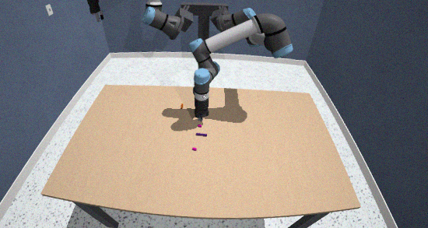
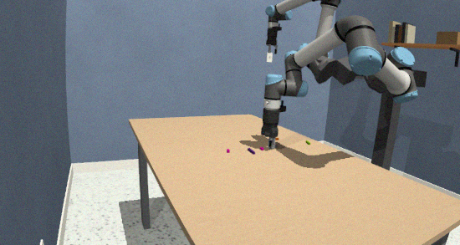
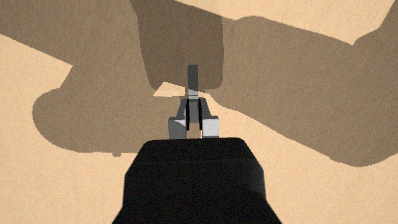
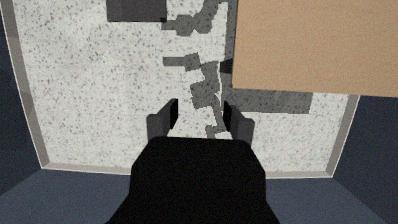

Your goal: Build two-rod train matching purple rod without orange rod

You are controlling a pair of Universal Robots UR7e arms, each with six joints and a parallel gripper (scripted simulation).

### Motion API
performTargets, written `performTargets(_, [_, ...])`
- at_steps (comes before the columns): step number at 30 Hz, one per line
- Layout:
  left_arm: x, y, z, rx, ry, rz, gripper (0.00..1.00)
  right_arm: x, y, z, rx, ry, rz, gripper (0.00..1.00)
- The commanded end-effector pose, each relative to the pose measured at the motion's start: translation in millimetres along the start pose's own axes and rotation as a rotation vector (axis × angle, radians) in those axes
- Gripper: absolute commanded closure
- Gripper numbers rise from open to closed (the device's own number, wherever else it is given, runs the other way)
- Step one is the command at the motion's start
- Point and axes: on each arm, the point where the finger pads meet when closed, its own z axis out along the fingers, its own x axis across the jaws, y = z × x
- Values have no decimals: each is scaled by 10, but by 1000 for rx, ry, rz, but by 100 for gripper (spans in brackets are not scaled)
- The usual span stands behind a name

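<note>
Left gripper: (image 1: pixel 200 120) (image 2: pixel 272 145) (image 3: pixel 194 111) pointing down, its fingertips low at the table (image 1: pixel 249 170) (image 2: pixel 293 186); fingers standing close together and closing on a grey rod.
Grey rod: (image 3: pixel 194 109) showing between the left gripper's fingers; its full length is not showing clearly.
Grey bar: (image 3: pixel 193 77) running straight out ahead of those fingers, partly in shadow; whether it is part of the same rod or a second one, cannot tell.
Purple rod: (image 1: pixel 201 135) (image 2: pixel 251 151) lying flat on the table, apart from the left gripper, between the two magenta rods.
Near magenta rod: (image 1: pixel 199 125) (image 2: pixel 262 149) lying just beside the left gripper, between it and the purple rod.
Far magenta rod: (image 1: pixel 194 149) (image 2: pixel 227 150) lying beyond the purple rod, on the side away from the left gripper.
Orange rod: (image 1: pixel 181 106) (image 2: pixel 277 139) lying apart from the purple and magenta rods, nearer the table edge by the arms' stand.
Green-toned rod: (image 2: pixel 308 142) lying near that same edge, well apart from the purple rod; lime or green, cannot tell; showing in the exterior view.
Right gripper: (image 1: pixel 99 17) (image 2: pixel 269 58) (image 4: pixel 200 114) hanging high, off beyond the table's edge; fingers standing wide open; holding nothing.
</note>
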Motion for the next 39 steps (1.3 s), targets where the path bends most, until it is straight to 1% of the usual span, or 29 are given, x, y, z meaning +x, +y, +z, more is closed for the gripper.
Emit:
performTargets(1, [-4,5,-8,-1,-1,0,76,1,3,-5,-1,0,0,0])
performTargets(7, [-4,5,-8,-1,-1,0,76,1,3,-5,-1,0,0,0])
performTargets(8, [-4,5,-8,-1,-1,0,70,1,3,-5,-1,0,0,0])
performTargets(12, [-4,5,-8,-1,-1,0,70,1,3,-5,-1,0,0,0])
performTargets(13, [-4,5,-8,-1,-1,0,64,1,3,-5,-1,0,0,0])
performTargets(15, [-4,5,-8,-1,-1,0,64,1,3,-5,-1,0,0,0])
performTargets(16, [-4,5,-8,-1,-1,0,58,1,3,-5,-1,0,0,0])
performTargets(18, [-4,5,-8,-1,-1,0,58,1,3,-5,-1,0,0,0])
performTargets(19, [-4,5,-8,-1,-1,0,52,1,3,-5,-1,0,0,0])
performTargets(21, [-4,5,-8,-1,-1,0,52,1,3,-5,-1,0,0,0])
performTargets(22, [-4,5,-8,-1,-1,0,46,1,3,-5,-1,0,0,0])
performTargets(34, [-4,5,-10,-1,-1,0,46,1,3,-5,-1,0,0,0])
performTargets(39, [-4,5,-90,-1,-1,0,46,1,3,-5,-1,0,0,0])
